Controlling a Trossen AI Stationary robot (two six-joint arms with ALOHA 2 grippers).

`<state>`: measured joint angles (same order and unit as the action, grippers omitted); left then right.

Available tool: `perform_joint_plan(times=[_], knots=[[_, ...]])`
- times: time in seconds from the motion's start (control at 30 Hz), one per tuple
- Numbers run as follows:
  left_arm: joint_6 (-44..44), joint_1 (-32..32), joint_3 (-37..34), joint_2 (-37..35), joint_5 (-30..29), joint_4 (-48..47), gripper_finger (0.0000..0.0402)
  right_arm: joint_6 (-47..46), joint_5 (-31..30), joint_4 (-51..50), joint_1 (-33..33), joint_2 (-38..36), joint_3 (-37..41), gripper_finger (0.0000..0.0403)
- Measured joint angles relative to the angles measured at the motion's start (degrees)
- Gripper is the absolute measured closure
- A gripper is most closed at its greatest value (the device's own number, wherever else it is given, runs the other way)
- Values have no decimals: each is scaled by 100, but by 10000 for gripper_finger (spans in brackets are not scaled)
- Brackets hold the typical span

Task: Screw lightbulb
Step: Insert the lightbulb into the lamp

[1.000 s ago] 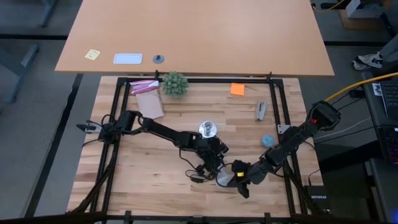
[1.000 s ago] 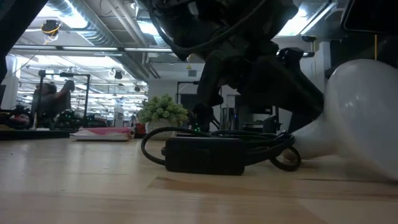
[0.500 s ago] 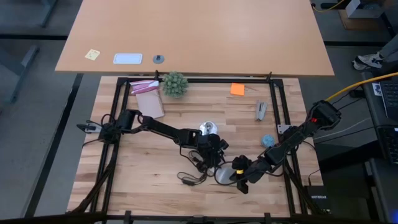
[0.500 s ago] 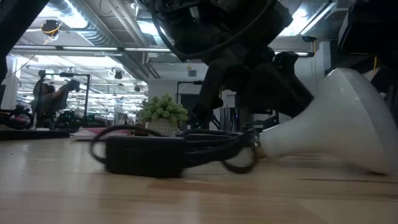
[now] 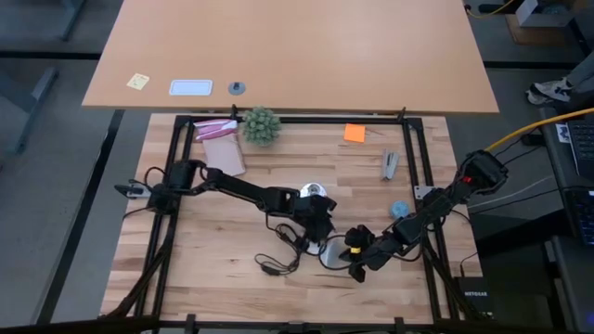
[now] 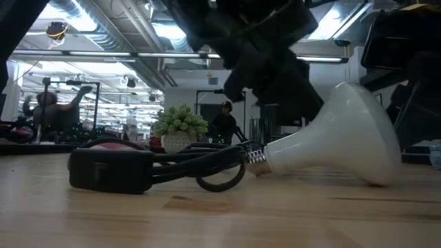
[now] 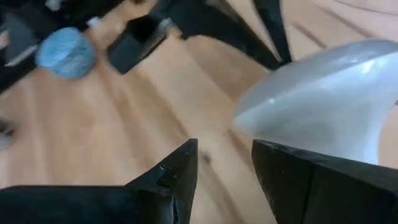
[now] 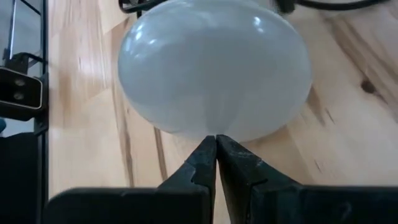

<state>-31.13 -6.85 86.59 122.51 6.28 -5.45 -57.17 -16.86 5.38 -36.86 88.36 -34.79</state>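
Lightbulb lies on table, base toward cord.

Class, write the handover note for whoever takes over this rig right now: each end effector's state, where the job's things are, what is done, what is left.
Left end effector: part open, empty, beside the small white frosted lightbulb.
Right end effector: shut, tips against the bulb's dome, not gripping it.
Lightbulb: lying on its side on the wooden table, screw base towards the black cord.
Round silvery socket: separate, near the table's middle.
Done: nothing screwed in.
Left: grasp the bulb and screw it into the socket.
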Motion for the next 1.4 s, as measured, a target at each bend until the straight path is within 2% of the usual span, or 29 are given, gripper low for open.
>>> perform_joint_plan(times=[0.17,0.43,1.13,1.23,1.4], knots=[[97,0,-2,-317,-512,-526,259,33,-41,26,-1,0,0,379],[1491,-17,-2,-676,-611,-1292,259,91,-68,36,-7,0,0,379],[1730,-44,-4,-648,-609,-844,258,262,-53,47,-20,-9,-7,379],[1730,-80,-4,-648,-660,-846,246,310,-51,47,-20,-9,-7,379],[1726,-182,-4,-646,-1122,-867,200,319,-19,47,-21,-9,-9,379]])
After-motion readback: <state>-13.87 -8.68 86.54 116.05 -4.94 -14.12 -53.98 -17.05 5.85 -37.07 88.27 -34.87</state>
